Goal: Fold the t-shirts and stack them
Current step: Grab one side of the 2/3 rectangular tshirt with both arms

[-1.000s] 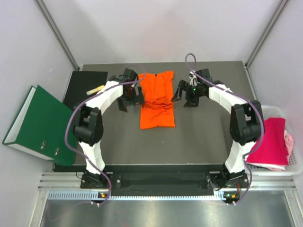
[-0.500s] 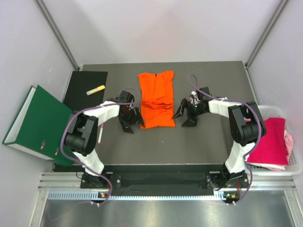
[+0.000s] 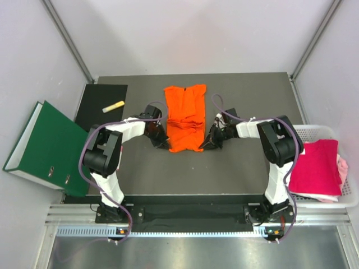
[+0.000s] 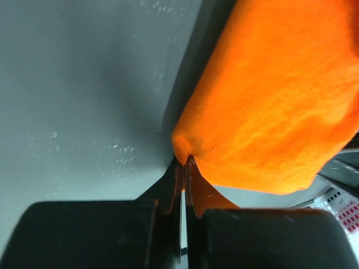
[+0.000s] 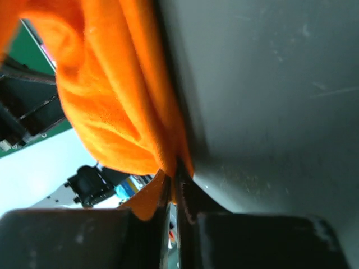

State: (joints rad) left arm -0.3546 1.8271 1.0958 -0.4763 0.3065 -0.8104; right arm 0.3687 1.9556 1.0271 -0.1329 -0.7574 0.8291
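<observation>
The bright orange t-shirt (image 3: pixel 185 117) lies folded lengthwise in the middle of the dark mat. My left gripper (image 3: pixel 164 143) is shut on its near left corner, the cloth (image 4: pixel 269 106) pinched between the fingertips in the left wrist view. My right gripper (image 3: pixel 206 144) is shut on the near right corner, orange cloth (image 5: pixel 118 112) bunched between its tips. A magenta t-shirt (image 3: pixel 317 168) lies over a pale pink one (image 3: pixel 341 168) in the white basket at the right.
A green binder (image 3: pixel 45 148) lies open-side down off the mat's left edge. A black sheet (image 3: pixel 98 106) with a yellow marker (image 3: pixel 114 106) sits at the back left. The white basket (image 3: pixel 317 130) stands at the right edge. White walls enclose the table.
Both grippers moved from beside the shirt's upper half down to its near corners, swung inward and shut on the cloth. The shirt's near edge has shifted slightly.
</observation>
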